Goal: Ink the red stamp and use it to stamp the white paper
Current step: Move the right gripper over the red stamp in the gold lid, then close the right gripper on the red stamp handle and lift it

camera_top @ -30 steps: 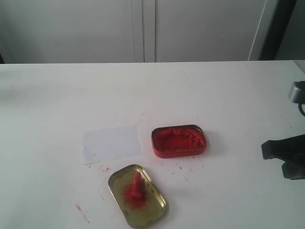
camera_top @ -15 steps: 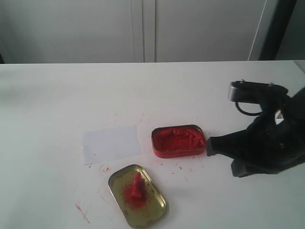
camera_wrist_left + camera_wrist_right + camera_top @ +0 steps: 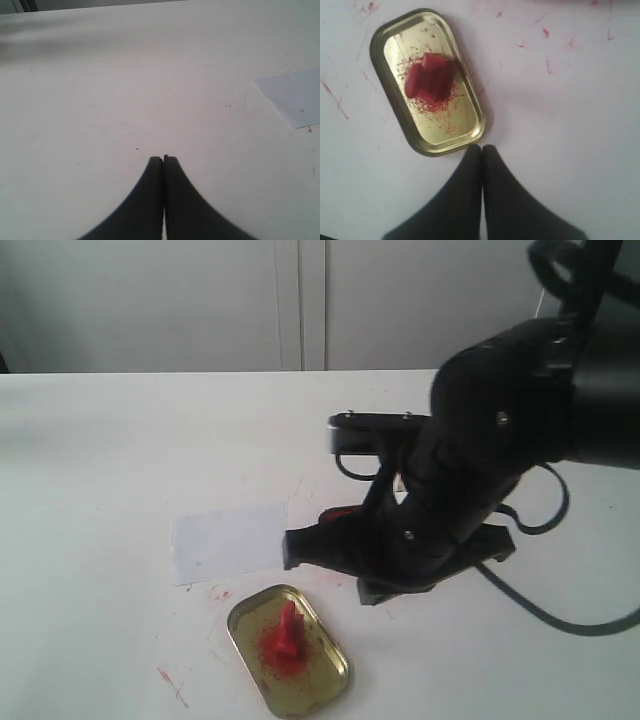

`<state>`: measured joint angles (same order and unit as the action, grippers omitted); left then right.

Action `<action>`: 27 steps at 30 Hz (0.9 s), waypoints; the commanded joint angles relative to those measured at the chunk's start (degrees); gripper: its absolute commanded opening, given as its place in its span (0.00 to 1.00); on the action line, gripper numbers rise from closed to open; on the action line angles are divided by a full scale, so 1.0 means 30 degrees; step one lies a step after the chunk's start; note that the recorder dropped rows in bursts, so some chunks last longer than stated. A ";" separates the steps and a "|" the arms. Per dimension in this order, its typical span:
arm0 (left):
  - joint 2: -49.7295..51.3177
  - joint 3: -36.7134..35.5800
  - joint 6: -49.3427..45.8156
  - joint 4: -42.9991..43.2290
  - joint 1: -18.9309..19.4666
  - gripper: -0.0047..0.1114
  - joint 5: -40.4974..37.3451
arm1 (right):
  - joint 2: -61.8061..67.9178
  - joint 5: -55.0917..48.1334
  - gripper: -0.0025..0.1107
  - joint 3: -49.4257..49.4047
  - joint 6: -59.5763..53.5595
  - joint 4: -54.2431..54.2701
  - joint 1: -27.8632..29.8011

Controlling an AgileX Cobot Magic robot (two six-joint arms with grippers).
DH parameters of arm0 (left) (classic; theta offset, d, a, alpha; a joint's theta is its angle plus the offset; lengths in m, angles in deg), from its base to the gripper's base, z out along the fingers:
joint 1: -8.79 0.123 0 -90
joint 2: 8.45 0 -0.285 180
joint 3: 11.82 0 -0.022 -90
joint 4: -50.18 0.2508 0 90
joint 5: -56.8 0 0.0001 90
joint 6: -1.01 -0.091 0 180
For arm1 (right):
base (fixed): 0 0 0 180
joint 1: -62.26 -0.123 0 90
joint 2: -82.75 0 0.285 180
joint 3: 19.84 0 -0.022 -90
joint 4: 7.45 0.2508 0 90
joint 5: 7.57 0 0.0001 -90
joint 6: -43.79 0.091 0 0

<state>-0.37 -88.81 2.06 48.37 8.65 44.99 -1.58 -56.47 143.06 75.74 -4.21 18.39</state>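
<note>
Our right arm (image 3: 505,410) is bulky matte black with rounded housings. Behind our right gripper (image 3: 292,547) sits a flat black block (image 3: 375,430) edged pale grey, and a black cable (image 3: 575,631) loops off. Our left gripper (image 3: 163,158) shows smooth black fingers (image 3: 145,200) tapering to blunt tips.

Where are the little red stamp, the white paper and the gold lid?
red stamp (image 3: 287,630): exterior view, middle of the block.
white paper (image 3: 232,540): exterior view, middle of the sheet.
gold lid (image 3: 456,126): right wrist view, bare gold floor beside the stamp.
</note>
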 commanded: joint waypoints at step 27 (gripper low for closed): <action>-0.0097 -0.0075 0.0004 -0.0091 0.0018 0.04 0.0007 | 0.6254 -0.1098 0.15 0.5294 1.2571 -0.5751 -0.4218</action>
<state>-0.37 -88.81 2.06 48.37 8.65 44.99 17.22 -60.00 158.37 111.42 -20.22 5.69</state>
